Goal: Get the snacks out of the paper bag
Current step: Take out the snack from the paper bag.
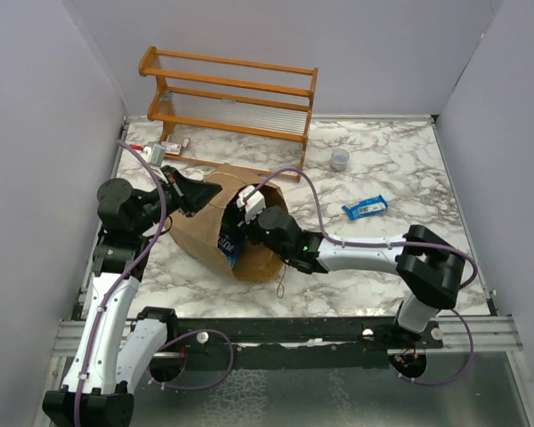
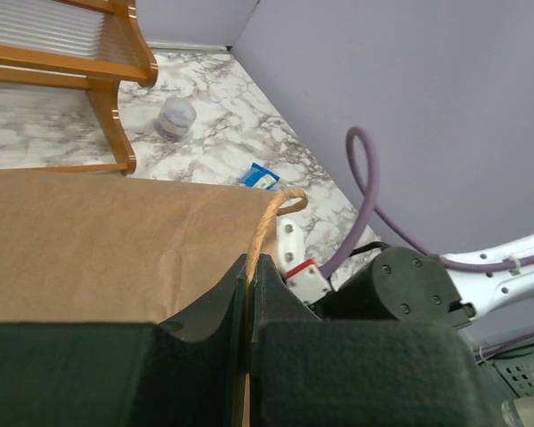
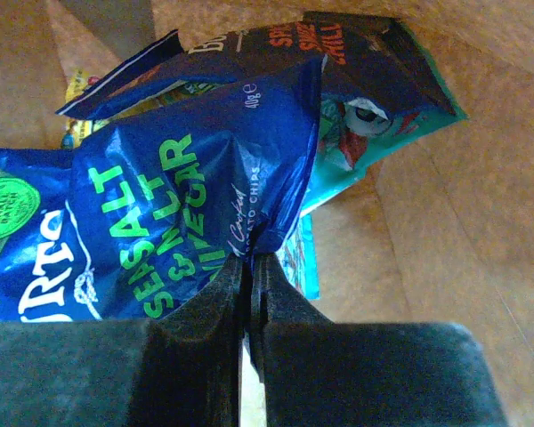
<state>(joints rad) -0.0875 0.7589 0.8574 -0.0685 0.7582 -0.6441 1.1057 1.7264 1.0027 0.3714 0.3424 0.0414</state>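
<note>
- Paper bag lies on its side at the centre-left of the worktop, with its mouth open toward 4 o'clock.
- Left gripper is clenched on the bag's handle, at 11 o'clock of the mouth. The twisted handle runs between its fingers.
- Right gripper reaches into the mouth and is clamped tight on the crumpled edge of the dark blue pouch, which is printed "Sea Salt & Malt Vinegar".
- The pouch sits just inside the mouth, not yet clear of the bag. In the top view its blue face shows against the near rim.
- Deeper in the bag, at 1 o'clock of the held pouch, lies a second dark pouch with a teal edge. A yellow packet shows at 10 o'clock.
- One blue packet lies flat on the worktop at 3 o'clock of the bag, well apart from it.
- A clear cup stands at 1 o'clock of the bag, and a wooden rack at 12 o'clock against the far wall.
</note>
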